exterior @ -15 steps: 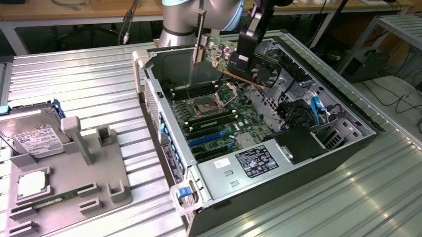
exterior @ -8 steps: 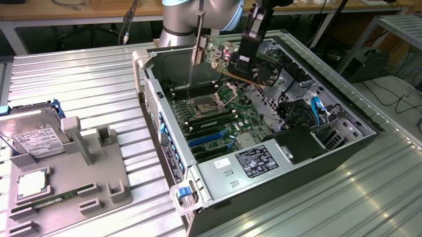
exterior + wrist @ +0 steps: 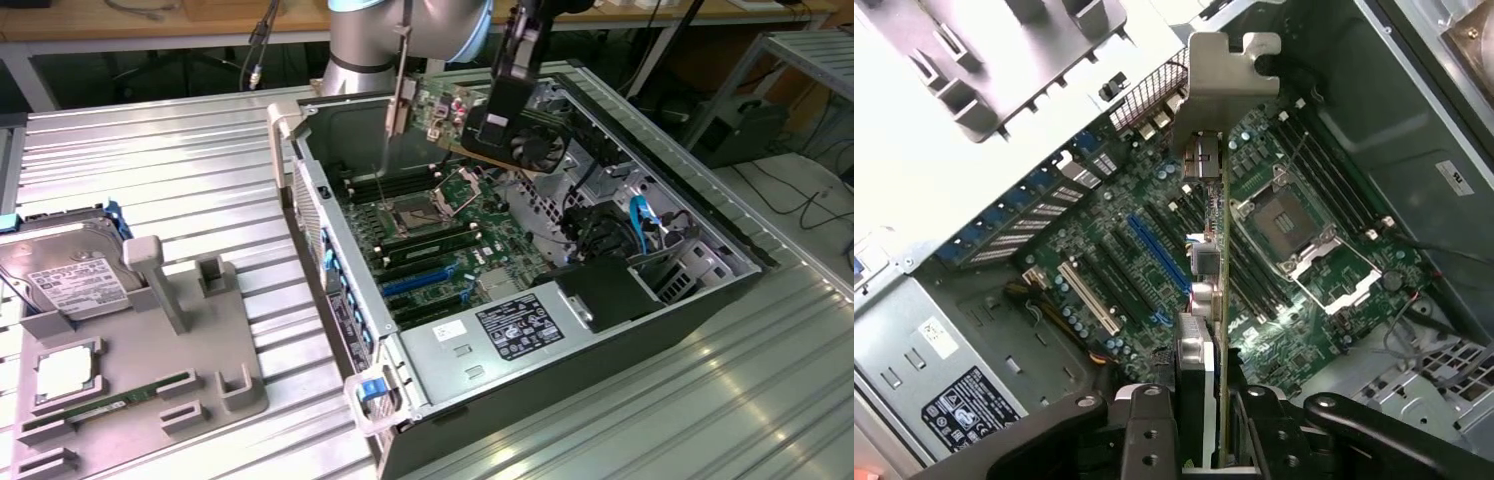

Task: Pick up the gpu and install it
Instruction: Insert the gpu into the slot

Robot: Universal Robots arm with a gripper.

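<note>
**Holding the gpu up over the open computer case**

Gripped by the gripper (image 3: 491, 130), closed partway on the gpu (image 3: 447, 112) and holding it tight. Up in the air over the far end of the computer case (image 3: 300, 170), not yet in any slot. Seen from its thin edge in the wrist view, with the fingers (image 3: 1144, 430) on both flat sides at one end and the silver bracket (image 3: 1219, 70) at the far end.

Probably light and stiff, like a thin board. Easy to hurt, though: lots of tiny parts on the green face and a black fan (image 3: 538, 150) on one side. Best held across the black fan cover and the back of the board, as now, and never by the fan blades. Smooth and likely slippery at the metal bracket, so a poor place to hold. Best kept straight, not twisted, or could bend or crack.

Inside the case: a green motherboard (image 3: 481, 250) with an open chip socket (image 3: 407, 215), long black slots, blue slots (image 3: 420, 282), a power box (image 3: 521, 325) with a black and white label, and blue cables (image 3: 641, 225) toward the exterior view's right.

Beside the case, on the exterior view's left, a grey holder tray (image 3: 187, 350) on the ribbed metal surface (image 3: 160, 150). In the tray: a silver hard drive (image 3: 74, 280) at the far end, a square chip (image 3: 64, 372) in the middle, and a thin green memory stick (image 3: 127, 402) near the front.
</note>
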